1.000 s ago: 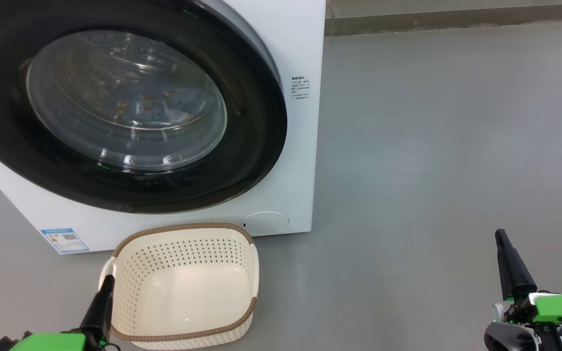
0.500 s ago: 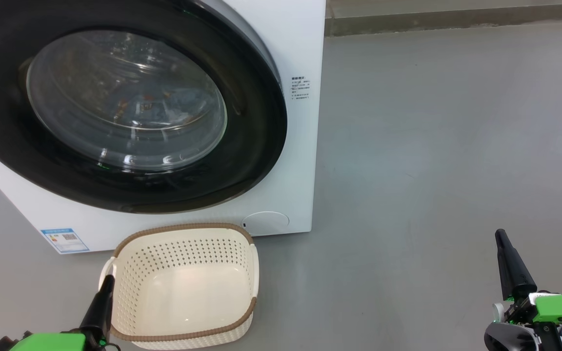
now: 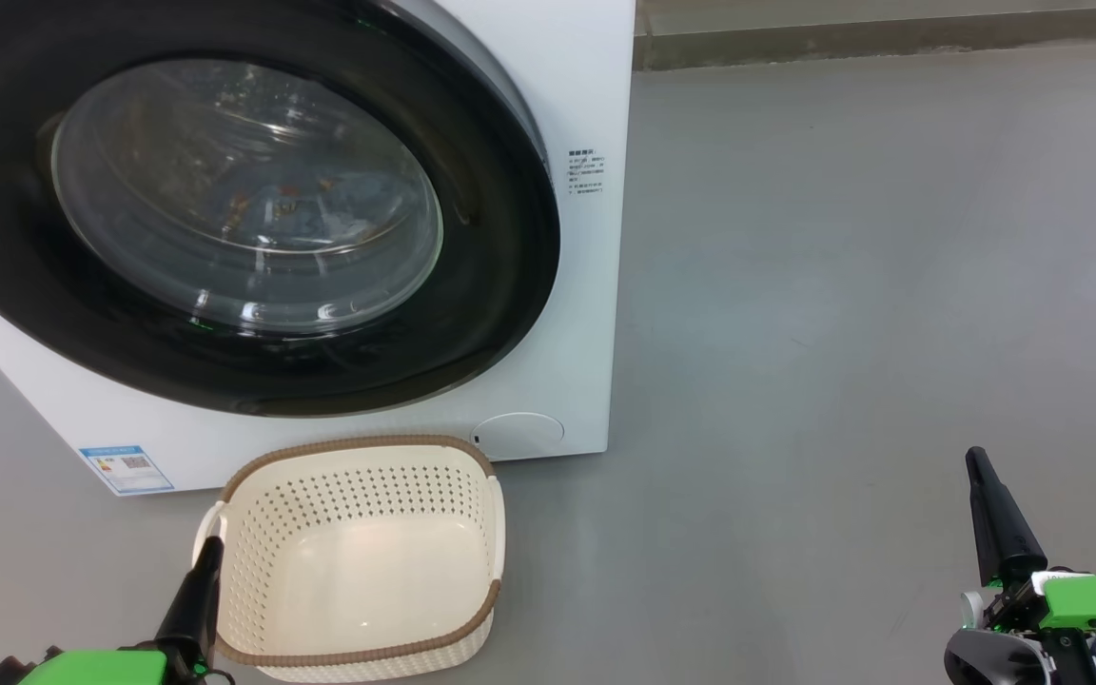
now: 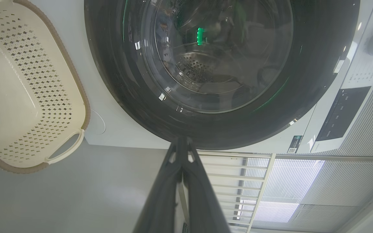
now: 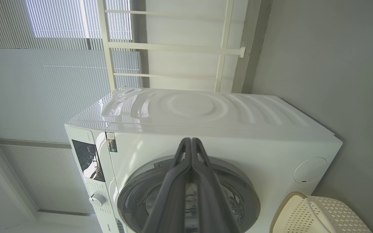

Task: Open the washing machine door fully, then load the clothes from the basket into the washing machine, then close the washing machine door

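Observation:
The white washing machine (image 3: pixel 596 95) fills the upper left of the head view. Its washing machine door (image 3: pixel 500 285), black-rimmed with a glass bowl, lies shut against the front. Blue clothes (image 3: pixel 329 202) with orange specks show dimly through the glass, inside the drum. The cream basket (image 3: pixel 358 443) stands on the floor just before the machine and holds nothing. My left gripper (image 3: pixel 212 544) is shut and empty, its tip by the basket's left handle. My right gripper (image 3: pixel 976 460) is shut and empty, low at the far right, well away from the machine. The left wrist view faces the door (image 4: pixel 319 64) and basket (image 4: pixel 28 81).
Bare grey floor (image 3: pixel 843 285) stretches to the right of the machine up to a dark wall base (image 3: pixel 890 43). The right wrist view shows the machine's control panel (image 5: pixel 87 160) and knob (image 5: pixel 96 199), with a white railing (image 5: pixel 173 48) and blinds behind.

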Motion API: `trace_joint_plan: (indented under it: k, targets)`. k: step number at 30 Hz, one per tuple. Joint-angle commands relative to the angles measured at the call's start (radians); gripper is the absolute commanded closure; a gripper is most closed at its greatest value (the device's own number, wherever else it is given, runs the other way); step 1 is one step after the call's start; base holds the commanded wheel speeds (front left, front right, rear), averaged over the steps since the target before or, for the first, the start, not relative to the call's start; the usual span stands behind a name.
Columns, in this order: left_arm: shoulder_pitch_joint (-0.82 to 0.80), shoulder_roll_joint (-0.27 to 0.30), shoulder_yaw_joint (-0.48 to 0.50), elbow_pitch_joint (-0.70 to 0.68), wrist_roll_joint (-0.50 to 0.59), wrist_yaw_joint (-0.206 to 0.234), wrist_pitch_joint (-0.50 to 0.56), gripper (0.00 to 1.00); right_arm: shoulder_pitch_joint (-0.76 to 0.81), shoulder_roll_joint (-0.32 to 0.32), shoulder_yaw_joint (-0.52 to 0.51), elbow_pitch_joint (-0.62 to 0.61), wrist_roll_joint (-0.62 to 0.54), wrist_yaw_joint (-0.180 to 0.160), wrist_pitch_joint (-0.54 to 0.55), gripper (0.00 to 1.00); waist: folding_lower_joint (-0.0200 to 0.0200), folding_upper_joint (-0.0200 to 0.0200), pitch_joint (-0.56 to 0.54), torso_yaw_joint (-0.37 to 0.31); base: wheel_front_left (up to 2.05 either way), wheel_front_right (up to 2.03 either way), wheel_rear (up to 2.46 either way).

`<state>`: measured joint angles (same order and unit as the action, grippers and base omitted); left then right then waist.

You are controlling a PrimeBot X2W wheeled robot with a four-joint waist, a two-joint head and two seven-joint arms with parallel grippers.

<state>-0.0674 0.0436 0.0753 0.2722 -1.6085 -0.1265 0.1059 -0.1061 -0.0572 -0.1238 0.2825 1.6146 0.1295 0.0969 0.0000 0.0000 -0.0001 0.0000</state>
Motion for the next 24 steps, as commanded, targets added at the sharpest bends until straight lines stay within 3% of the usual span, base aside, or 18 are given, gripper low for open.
trace_joint_plan:
  k: [1,24]
  targets:
    - [-0.048,0.011,0.035,-0.025,-0.003,0.0,0.004,1.0,-0.01,-0.001,0.019,-0.031,0.002,0.001,0.009,1.0,0.0,0.0,0.0,0.0,0.0,0.0,0.0]
    - [-0.048,0.01,0.036,-0.025,-0.003,0.0,0.005,1.0,-0.01,0.0,0.018,-0.031,0.001,0.001,0.01,1.0,0.0,0.0,0.0,0.0,0.0,0.0,0.0]
